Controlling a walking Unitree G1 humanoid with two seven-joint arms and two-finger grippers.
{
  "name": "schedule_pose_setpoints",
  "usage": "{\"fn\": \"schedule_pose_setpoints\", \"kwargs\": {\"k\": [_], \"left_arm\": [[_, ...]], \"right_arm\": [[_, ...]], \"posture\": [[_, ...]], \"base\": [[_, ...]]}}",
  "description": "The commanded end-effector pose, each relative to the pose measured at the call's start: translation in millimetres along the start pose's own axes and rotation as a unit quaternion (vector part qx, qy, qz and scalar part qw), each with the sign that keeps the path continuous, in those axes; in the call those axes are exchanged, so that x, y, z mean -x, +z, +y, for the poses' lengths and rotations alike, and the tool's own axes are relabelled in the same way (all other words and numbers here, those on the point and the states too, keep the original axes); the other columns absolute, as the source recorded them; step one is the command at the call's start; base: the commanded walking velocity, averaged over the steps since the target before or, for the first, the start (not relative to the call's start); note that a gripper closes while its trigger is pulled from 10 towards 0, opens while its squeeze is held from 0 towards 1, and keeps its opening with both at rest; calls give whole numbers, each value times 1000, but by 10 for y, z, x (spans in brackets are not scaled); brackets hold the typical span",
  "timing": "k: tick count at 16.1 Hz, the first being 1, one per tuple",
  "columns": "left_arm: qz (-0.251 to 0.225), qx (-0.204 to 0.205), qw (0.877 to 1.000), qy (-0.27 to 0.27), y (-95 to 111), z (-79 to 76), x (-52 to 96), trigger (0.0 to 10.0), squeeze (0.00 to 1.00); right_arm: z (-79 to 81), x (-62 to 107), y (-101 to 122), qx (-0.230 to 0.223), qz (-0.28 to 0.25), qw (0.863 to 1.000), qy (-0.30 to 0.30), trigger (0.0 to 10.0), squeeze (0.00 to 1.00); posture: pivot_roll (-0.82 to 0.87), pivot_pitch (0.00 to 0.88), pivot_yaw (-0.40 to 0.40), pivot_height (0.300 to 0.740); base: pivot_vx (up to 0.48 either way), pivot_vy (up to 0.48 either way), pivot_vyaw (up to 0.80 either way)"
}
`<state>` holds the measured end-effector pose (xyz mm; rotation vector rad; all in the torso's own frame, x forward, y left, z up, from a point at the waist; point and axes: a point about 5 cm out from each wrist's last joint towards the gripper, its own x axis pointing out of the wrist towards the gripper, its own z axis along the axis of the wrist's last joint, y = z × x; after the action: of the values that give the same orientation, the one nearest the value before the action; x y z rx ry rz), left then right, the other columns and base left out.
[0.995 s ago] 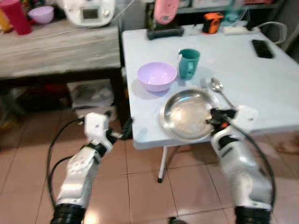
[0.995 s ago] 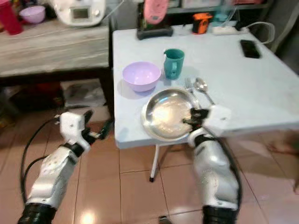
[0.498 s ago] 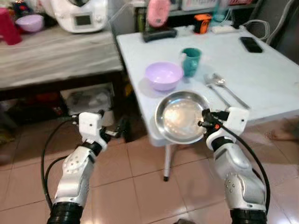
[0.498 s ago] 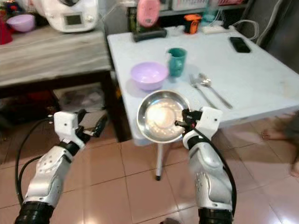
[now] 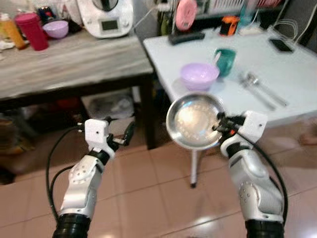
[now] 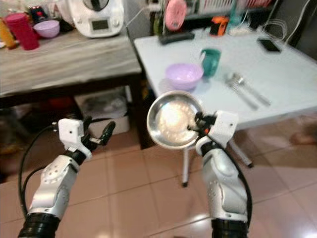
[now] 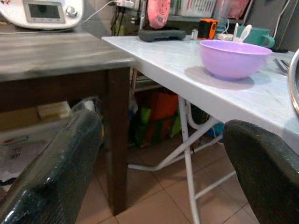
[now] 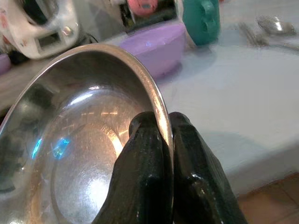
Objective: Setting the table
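Observation:
A round steel plate (image 5: 192, 120) hangs in the air just off the near left corner of the white table (image 5: 297, 69), tilted toward me. My right gripper (image 5: 219, 126) is shut on its right rim; in the right wrist view both fingers (image 8: 159, 163) pinch the rim of the steel plate (image 8: 74, 140). On the table stand a lilac bowl (image 5: 199, 76), a teal mug (image 5: 225, 60), and a fork and spoon (image 5: 261, 88). My left gripper (image 5: 128, 135) is open over the floor, left of the table, holding nothing.
A wooden side table (image 5: 69, 62) stands at the left with a red cup (image 5: 31, 30), a second lilac bowl (image 5: 55, 29) and a white kitchen machine (image 5: 106, 17). A phone (image 5: 281, 45) lies far right. Bags sit under the side table. Tiled floor (image 5: 158, 198) lies below.
The steel plate has come off the table, gripped by my right gripper, and now hangs clear of the table's edge. The view has swung left. My left gripper stays open and low.

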<state>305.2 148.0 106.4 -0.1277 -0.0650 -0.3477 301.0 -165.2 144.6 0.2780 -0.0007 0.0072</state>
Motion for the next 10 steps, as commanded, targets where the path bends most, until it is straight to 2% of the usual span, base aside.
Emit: {"fn": "schedule_pose_setpoints", "kwargs": {"k": [1, 8, 10], "left_arm": [[1, -8, 1000, -5, 14, -8, -13, 10000, 0], [0, -10, 1000, -2, 12, -14, -31, 10000, 0], [-6, -10, 1000, 7, 22, -7, -33, 10000, 0]], "right_arm": [[-17, 4, -10, -3, 0, 1000, -6, 10000, 0], [-17, -10, 0, -6, -4, 1000, -7, 10000, 0], [-20, -10, 3, -7, -6, 1000, -8, 10000, 0]], "posture": [[-218, 71, 46, 740], [-219, 70, 46, 740], [-220, 70, 46, 740]], "base": [[0, 379, 419], [0, 380, 741], [0, 0, 581]]}}
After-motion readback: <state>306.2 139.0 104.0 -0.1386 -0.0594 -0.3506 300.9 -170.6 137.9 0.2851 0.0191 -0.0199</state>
